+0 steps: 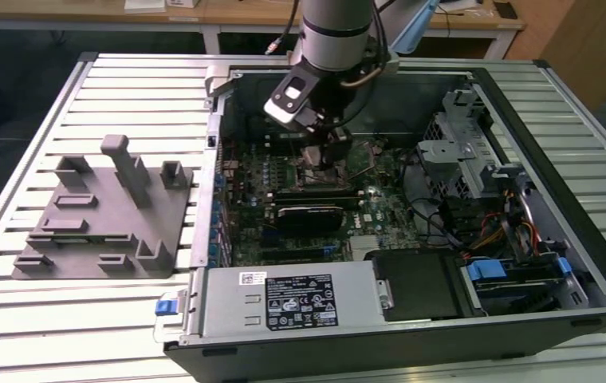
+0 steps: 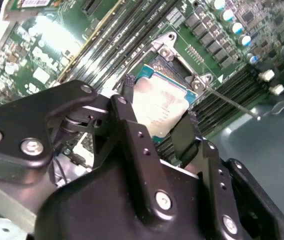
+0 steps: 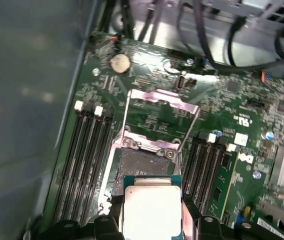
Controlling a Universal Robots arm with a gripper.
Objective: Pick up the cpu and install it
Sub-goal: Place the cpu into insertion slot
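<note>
The cpu (image 2: 159,105), a small square chip with a silvery top, sits between my gripper's two black fingers (image 2: 127,112), and the gripper (image 2: 157,117) is shut on it. In the first wrist view the cpu (image 3: 149,212) hangs just above the near edge of the dark open socket (image 3: 142,167) on the green motherboard (image 3: 242,165). The socket's metal load plate (image 3: 162,100) is flipped up and back, and its thin lever (image 2: 232,102) stands free. In the exterior view the gripper (image 1: 330,163) reaches down into the open computer case (image 1: 558,263) over the board's middle.
Memory slots (image 3: 87,150) flank the socket on both sides. The exterior view shows a grey stepped plastic block (image 1: 106,211) on the slatted table (image 1: 58,319) to its left, a power supply (image 1: 293,299) at the case front, and a drive cage (image 1: 462,152) with cables on its right.
</note>
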